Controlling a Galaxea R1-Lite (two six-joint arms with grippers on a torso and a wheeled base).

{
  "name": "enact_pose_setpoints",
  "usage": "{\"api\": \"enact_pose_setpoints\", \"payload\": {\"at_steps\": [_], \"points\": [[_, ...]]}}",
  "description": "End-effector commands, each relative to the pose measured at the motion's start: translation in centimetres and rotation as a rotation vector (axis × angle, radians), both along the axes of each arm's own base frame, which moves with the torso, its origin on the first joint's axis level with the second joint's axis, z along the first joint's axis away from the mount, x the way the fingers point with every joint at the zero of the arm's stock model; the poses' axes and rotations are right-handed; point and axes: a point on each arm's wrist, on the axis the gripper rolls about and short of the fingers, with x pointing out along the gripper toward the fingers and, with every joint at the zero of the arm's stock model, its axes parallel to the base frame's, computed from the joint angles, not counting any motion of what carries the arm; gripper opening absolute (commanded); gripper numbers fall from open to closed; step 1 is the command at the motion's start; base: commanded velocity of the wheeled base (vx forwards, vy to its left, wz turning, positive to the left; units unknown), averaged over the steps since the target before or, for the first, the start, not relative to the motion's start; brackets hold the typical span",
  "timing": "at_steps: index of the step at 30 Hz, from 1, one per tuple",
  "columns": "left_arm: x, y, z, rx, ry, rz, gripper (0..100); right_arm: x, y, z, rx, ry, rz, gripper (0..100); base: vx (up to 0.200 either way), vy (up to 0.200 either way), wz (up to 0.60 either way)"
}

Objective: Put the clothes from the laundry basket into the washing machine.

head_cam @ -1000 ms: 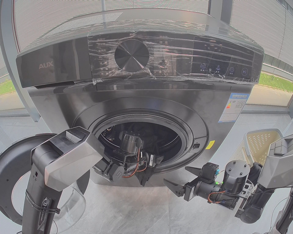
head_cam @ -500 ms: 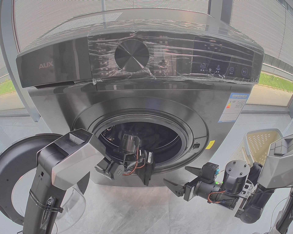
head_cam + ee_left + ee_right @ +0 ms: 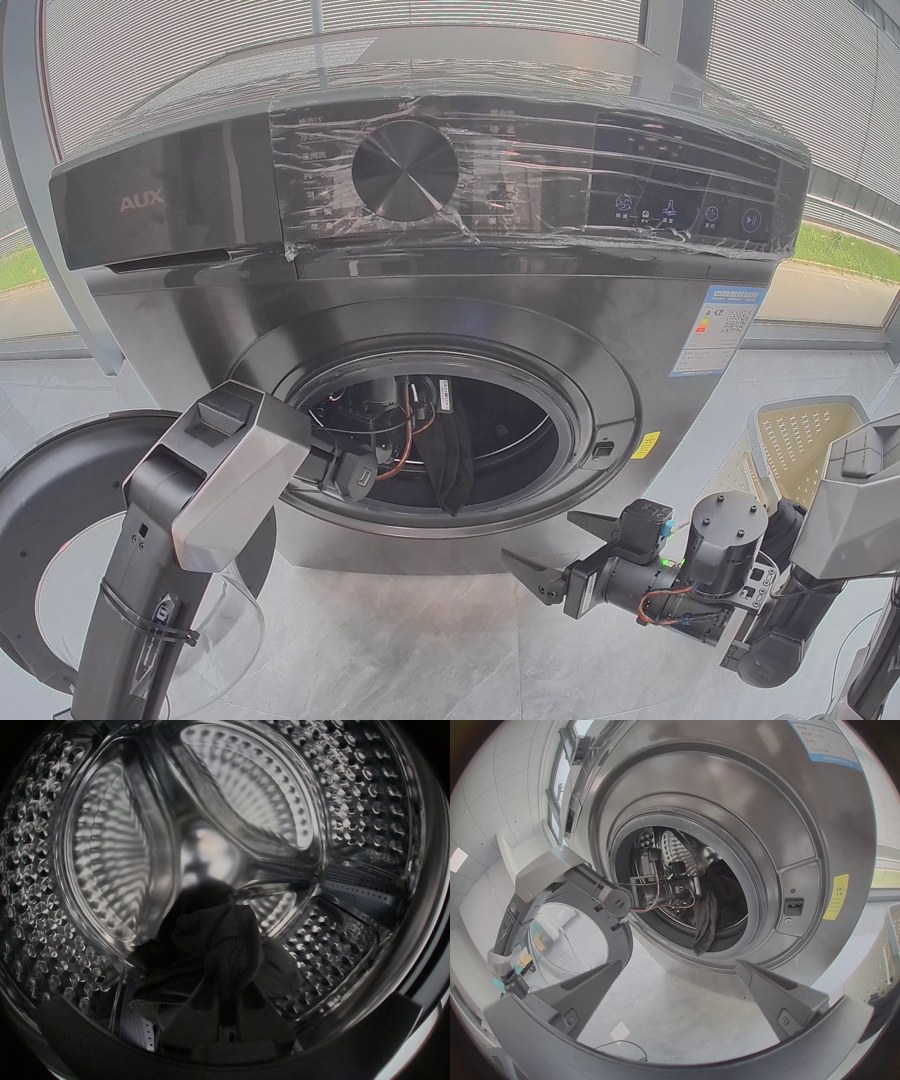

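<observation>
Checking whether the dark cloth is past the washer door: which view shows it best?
The right wrist view: the dark cloth hangs whole from the left gripper in the door opening. The head view shows it from above; the left wrist view, bunched close up.

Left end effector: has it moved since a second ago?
Yes. The left end effector rose from the bottom of the washer rim to mid-opening, carrying the cloth.

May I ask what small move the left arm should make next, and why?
Probably ease the left gripper a little deeper into the drum before letting go: the dark garment it grips hangs down at the door opening's lower rim, so releasing here might leave it draped over the lip.
</observation>
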Motion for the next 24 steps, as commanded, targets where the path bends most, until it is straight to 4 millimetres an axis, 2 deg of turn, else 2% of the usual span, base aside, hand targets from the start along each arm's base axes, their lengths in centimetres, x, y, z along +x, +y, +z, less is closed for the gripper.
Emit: {"api": "enact_pose_setpoints", "payload": {"at_steps": [1, 6, 13, 14, 20, 24], "points": [[1.2, 0.0, -1.0, -0.013, -0.022, 0.015, 0, 0.0, 0.0, 0.0, 0.002, -0.002, -0.001, 100, 0.000, 0.000, 0.00], [2.5, 0.1, -0.4, -0.052, -0.076, 0.050, 0, 0.1, 0.0, 0.0, 0.000, -0.001, -0.001, 100, 0.000, 0.000, 0.00], [2.5, -0.1, -0.8, -0.050, -0.069, 0.048, 0, 0.1, 0.0, -0.1, 0.000, 0.001, 0.000, 100, 0.000, 0.000, 0.00], [2.4, -0.2, -0.8, -0.050, -0.068, 0.047, 100, 0.1, 0.0, -0.1, -0.001, 0.000, -0.001, 100, 0.000, 0.000, 0.00], [1.6, -0.8, -1.2, -0.054, -0.028, 0.032, 100, 0.1, 0.0, -0.1, -0.001, 0.000, -0.001, 100, 0.000, 0.000, 0.00], [-0.6, -1.5, -0.7, -0.028, 0.056, -0.002, 100, 0.1, 0.0, -0.1, -0.001, 0.000, -0.001, 100, 0.000, 0.000, 0.00]]}}
